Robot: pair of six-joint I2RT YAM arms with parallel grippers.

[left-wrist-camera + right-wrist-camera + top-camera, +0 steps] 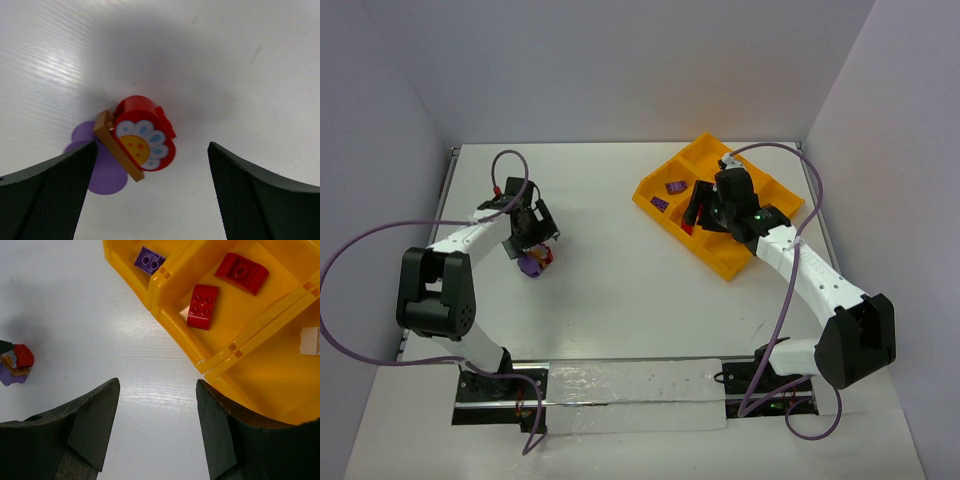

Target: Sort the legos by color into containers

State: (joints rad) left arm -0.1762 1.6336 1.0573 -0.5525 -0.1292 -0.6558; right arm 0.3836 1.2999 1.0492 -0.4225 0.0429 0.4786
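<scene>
White desk carries the red-brown-purple lego cluster beneath the left tool, jaws spread and empty: probably light, rigid, slick and separable, best pinched across flat sides; right tool gapes empty beside the tray.

The white brick runs off the right edge of the right wrist view, and so does the tray around it. From above, the right gripper covers the tray's middle compartments. The purple piece lies partly behind a brown plate and a finger of the left gripper, so its full shape cannot be told.
</scene>
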